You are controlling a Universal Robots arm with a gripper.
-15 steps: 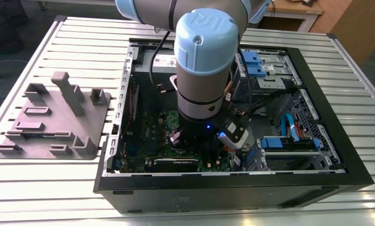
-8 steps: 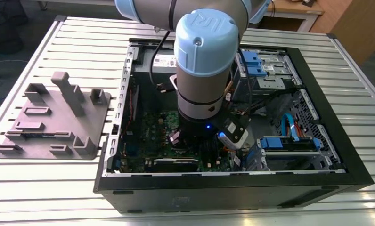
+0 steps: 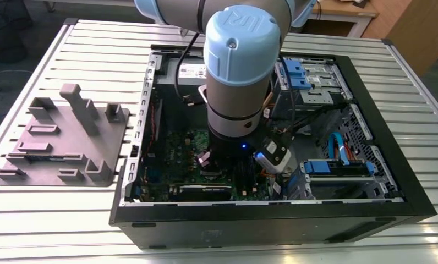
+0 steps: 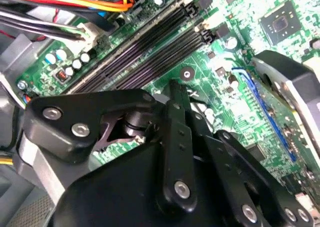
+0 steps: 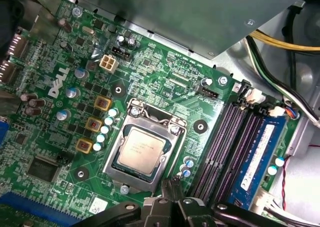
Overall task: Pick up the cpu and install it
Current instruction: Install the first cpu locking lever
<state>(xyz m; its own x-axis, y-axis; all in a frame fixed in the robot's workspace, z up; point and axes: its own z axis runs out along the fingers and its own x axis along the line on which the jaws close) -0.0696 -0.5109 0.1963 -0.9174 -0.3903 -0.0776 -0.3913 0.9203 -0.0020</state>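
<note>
Since the cpu (image 5: 142, 148) is already seen sitting inside the socket frame (image 5: 148, 149) on the motherboard (image 5: 165, 87), with the claw (image 5: 172, 184) pressed together and empty at its 5 o'clock corner, pins could get bent if it's nudged. A slightly crooked seat would be enough, and that can't be ruled out.

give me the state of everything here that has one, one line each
cpu: lying flat inside the socket frame, metal top up
socket frame: down around the cpu, its window leaving the chip top exposed
claw: fingers together, holding nothing, just beside the socket
blue memory module: seated in the outermost slot
black memory slots: unfilled
computer case: side panel off, lying open on the table
grey holder tray: on the table beside the case, cpu not on it
</note>
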